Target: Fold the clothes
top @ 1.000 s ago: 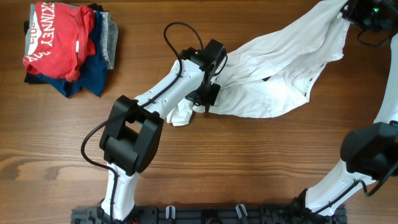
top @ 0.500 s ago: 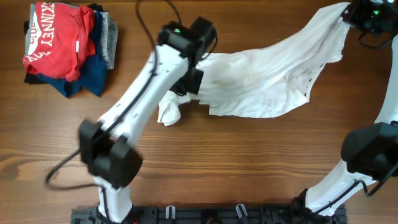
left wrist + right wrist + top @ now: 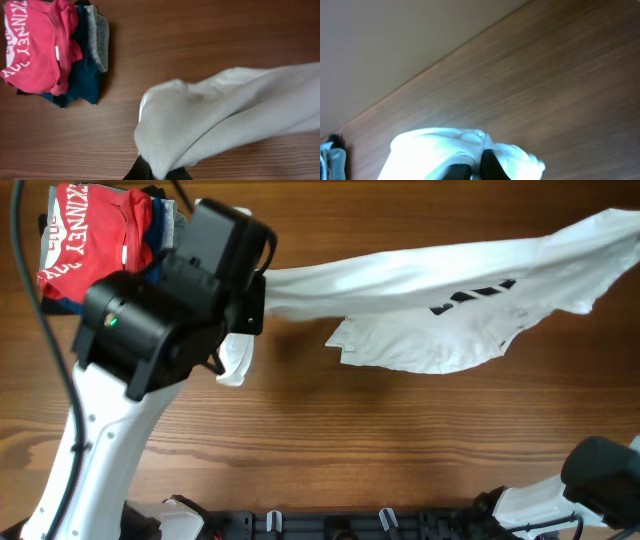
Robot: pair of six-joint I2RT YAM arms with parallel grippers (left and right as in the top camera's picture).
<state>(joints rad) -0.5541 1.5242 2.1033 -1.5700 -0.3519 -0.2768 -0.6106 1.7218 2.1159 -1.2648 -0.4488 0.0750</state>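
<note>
Since a second ago, the left arm (image 3: 150, 330) has swung up and to the left, rising close under the overhead camera. The white T-shirt (image 3: 420, 275), which hung slack from the right gripper, is now drawn out into a long band.

Nearest that camera, the left gripper (image 3: 159, 174) is clamped on one end of the shirt. In its wrist view the cloth bulges over the dark fingertips and streams away to the right. A loose flap (image 3: 235, 360) hangs below the grip.

From there the shirt spans to the picture's right edge, with black lettering (image 3: 475, 297) showing on a fold. Its lower hem sags toward the wood, and whether it touches cannot be told.

The right gripper (image 3: 477, 170), outside the overhead view, is closed on the other end, with white fabric bunched around it.

At the far left corner a red T-shirt (image 3: 90, 235) with white lettering lies on a navy garment (image 3: 82, 70) and a grey garment (image 3: 100, 37).
</note>
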